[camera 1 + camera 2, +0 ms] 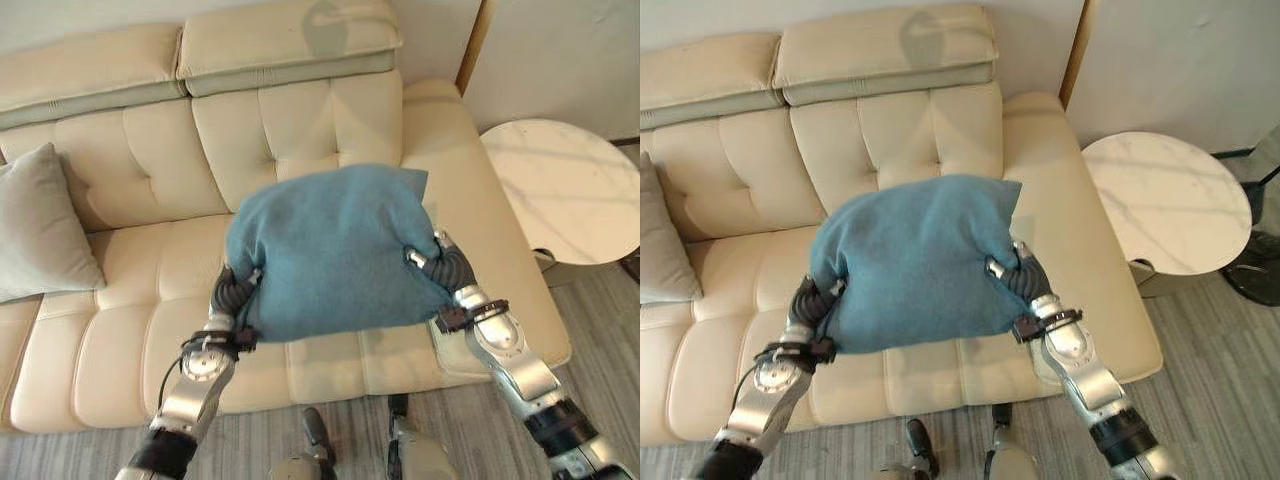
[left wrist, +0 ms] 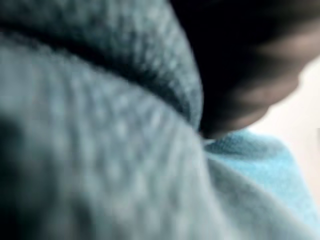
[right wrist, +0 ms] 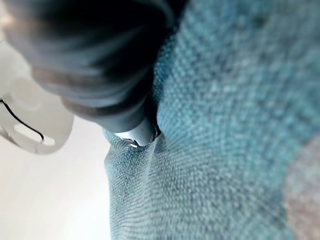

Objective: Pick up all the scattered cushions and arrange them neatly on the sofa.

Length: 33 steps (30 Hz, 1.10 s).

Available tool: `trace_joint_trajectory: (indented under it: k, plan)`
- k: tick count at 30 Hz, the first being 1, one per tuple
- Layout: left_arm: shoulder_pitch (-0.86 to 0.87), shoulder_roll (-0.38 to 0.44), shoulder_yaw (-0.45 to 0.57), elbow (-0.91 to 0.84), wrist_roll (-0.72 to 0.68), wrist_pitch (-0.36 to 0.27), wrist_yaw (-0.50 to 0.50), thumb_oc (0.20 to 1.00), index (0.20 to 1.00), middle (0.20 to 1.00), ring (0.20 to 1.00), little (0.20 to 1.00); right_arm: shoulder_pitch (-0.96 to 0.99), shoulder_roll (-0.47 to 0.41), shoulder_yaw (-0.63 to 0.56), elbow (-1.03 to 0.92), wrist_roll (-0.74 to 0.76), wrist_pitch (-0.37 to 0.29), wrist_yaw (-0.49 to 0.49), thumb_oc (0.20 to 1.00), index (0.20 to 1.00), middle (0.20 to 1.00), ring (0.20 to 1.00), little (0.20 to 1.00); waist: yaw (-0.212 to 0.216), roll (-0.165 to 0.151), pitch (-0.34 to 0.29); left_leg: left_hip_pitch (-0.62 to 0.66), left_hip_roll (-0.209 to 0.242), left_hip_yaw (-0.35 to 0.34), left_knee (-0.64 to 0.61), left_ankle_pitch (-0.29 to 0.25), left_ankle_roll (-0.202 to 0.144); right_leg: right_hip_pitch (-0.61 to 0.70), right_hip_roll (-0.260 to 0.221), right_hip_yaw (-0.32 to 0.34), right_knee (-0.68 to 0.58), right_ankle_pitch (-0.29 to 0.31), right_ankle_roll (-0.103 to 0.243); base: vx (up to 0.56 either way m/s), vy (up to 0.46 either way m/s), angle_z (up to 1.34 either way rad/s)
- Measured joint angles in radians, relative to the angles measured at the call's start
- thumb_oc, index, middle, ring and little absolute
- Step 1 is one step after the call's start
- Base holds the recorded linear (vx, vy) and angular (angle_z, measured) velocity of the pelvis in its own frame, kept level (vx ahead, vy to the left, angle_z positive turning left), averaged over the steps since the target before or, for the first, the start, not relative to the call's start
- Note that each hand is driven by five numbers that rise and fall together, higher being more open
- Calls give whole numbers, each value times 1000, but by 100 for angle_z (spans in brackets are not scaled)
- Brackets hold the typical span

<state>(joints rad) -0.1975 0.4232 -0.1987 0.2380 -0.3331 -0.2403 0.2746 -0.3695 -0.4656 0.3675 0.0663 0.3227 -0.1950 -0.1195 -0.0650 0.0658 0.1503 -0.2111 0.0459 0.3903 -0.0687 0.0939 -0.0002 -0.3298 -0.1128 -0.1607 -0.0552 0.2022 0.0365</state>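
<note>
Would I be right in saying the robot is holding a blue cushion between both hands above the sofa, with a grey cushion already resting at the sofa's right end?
Not quite: the grey cushion rests at the sofa's left end, as the left eye view shows. The rest stands: the blue cushion is held between the left hand and right hand above the seat.

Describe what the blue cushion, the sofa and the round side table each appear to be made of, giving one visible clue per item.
Blue cushion: soft woven or knitted fabric, matte; the right wrist view shows a fine nubby weave. Sofa: cream leather or a leather-look covering, with a smooth slight sheen and tufted, stitched panels; real or synthetic cannot be told. Side table: white top with faint grey veining, so marble or a marble-look surface.
</note>
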Motion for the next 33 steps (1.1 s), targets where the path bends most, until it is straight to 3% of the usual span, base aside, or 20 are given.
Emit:
trace_joint_trajectory:
  k: [3, 4, 7, 11, 12, 13, 14, 16, 18, 19, 20, 21, 22, 23, 25, 27, 30, 33]
  plan:
    - [-231, 2, -10, 129, 0, -12, 77, 200, 200, 200, 200, 200, -235, 4, 19, 120, -46, -3, -80, 200, 200, 200, 200, 200, 12, 14, 6, -106, -16, 2, 1, 26, 12, -105, -14, 6, 0, 28, 2, -109, 5, 6]
    - [-390, 9, -51, 243, -1, -23, 136, 200, 200, 200, 200, 200, -380, 13, 25, 216, -79, -4, -140, 200, 200, 200, 200, 200, 27, 18, 9, -156, -19, 0, 9, 35, 16, -150, -17, 11, -3, 34, 9, 11, 7, 6]
    - [-581, 12, -83, 371, -3, -27, 199, 200, 200, 200, 200, 200, -555, 57, 20, 346, -111, -4, -221, 200, 200, 200, 200, 200, 44, 21, 20, -190, -20, -1, 0, 53, 12, -182, -19, 13, -14, 48, 14, -12, 2, 3]
    - [-1000, 21, -170, 680, -44, -62, 252, 200, 200, 200, 200, 200, -974, 67, 64, 682, -176, -1, -370, 200, 200, 200, 200, 200, 68, 57, 60, -278, -13, -46, -4, 79, 5, -253, -14, -21, -16, 70, -13, -41, -53, 20]
    - [-1145, 18, -171, 757, -69, -69, 254, 294, 294, 294, 294, 294, -1123, 61, 70, 781, -175, 4, -402, 244, 244, 244, 244, 244, 81, 65, 93, -300, -7, -59, -10, 88, 0, -270, -9, -33, -16, 70, -15, -33, -86, 20]
    - [-1211, 16, -183, 848, -96, -87, 241, 294, 294, 294, 294, 294, -1189, 50, 136, 857, -162, -2, -403, 244, 244, 244, 244, 244, 80, 66, 102, -313, -5, -78, -5, 91, -4, -278, -8, -35, -15, 70, -16, -31, -100, 20]
    - [-1290, 17, -197, 940, -122, -85, 226, 1000, 1000, 1000, 1000, 1000, -1253, 38, 207, 921, -150, 1, -396, 1000, 1000, 1000, 1000, 1000, 76, 65, 102, -336, -2, -101, 0, 93, -7, -297, -8, -35, -11, 69, -17, -15, -58, 14]
    - [-1319, 51, -218, 958, -179, -91, 194, 1000, 1000, 1000, 1000, 1000, -1264, 25, 228, 956, -81, -15, -355, 1000, 1000, 1000, 1000, 1000, 77, 61, 116, -355, 5, -111, -8, 98, -14, -324, -2, -35, 6, 64, -23, -22, -110, 8]
    - [-1320, 59, -242, 1029, -237, -67, 101, 1000, 1000, 1000, 1000, 1000, -1221, -17, 369, 1056, 51, 6, -232, 1000, 1000, 1000, 1000, 1000, 73, 64, 129, -385, 14, -156, 4, 102, -18, -347, -3, -50, 45, 38, -25, -25, -118, 25]
    - [-1301, 61, -268, 1019, -237, -58, 77, 1000, 1000, 1000, 1000, 1000, -1192, -16, 363, 1064, 83, 8, -194, 1000, 1000, 1000, 1000, 1000, 78, 60, 146, -397, 18, -162, 10, 103, -18, -363, -4, -57, 74, 24, -32, -24, -128, 35]
    - [-1226, 75, -291, 1022, -235, -59, 43, 1000, 1000, 1000, 1000, 1000, -1101, -30, 364, 1071, 123, 2, -154, 1000, 1000, 1000, 1000, 1000, 75, 58, 174, -392, 20, -172, 16, 103, -17, -405, -19, -59, 200, -39, -29, -18, -55, 36]
    - [-1159, 89, -300, 1024, -236, -44, 36, 1000, 1000, 1000, 1000, 1000, -1040, -51, 364, 1088, 148, 11, -132, 1000, 1000, 1000, 1000, 1000, 68, 58, 184, -402, 17, -205, 20, 103, -17, -497, -36, -52, 331, -140, 11, -18, 3, 72]
    - [-1126, 92, -296, 1004, -236, -40, 30, 1000, 1000, 1000, 1000, 1000, -1017, -67, 345, 1073, 165, 10, -127, 1000, 1000, 1000, 1000, 1000, 48, 40, 187, -423, -17, -217, 17, 103, -17, -496, -53, -28, 263, -89, -4, -20, 19, 33]
    - [-1007, 134, -230, 911, -236, -54, 21, 1000, 1000, 1000, 1000, 1000, -971, -42, 264, 980, 182, -7, -127, 1000, 1000, 1000, 1000, 1000, 66, 8, 210, -438, -2, -198, 11, 103, -17, -528, -33, 2, 254, -63, -21, -20, 8, 6]
    - [-931, 133, -209, 888, -237, -34, 19, 1000, 1000, 1000, 1000, 1000, -950, -36, 239, 894, 207, -23, -131, 1000, 1000, 1000, 1000, 1000, 49, -8, 257, -440, 1, -187, 14, 103, -18, -530, -29, 4, 251, -58, -28, -118, 7, -23]
    - [-899, 127, -188, 751, -244, -38, 15, 1000, 1000, 1000, 1000, 1000, -940, -72, 241, 820, 207, -20, -132, 1000, 1000, 1000, 1000, 1000, 43, -31, 270, -431, -1, -180, 33, 102, -18, -517, -31, 4, 248, -45, -40, -84, 12, -3]
    - [-946, 148, -183, 662, -279, -81, 8, 1000, 1000, 1000, 1000, 1000, -953, -126, 242, 748, 203, -22, -130, 1000, 1000, 1000, 1000, 1000, 45, -33, 272, -417, -2, -162, 37, 102, -19, -492, -33, 5, 232, -33, -42, 0, 0, 0]
    - [-905, 216, -142, 446, -284, -122, 18, 1000, 1000, 1000, 1000, 1000, -878, -169, 175, 589, 187, -37, -134, 1000, 1000, 1000, 1000, 1000, 49, -33, 272, -378, -5, -156, 23, 101, -20, -465, -30, 25, 224, -25, -35, -27, 13, -10]
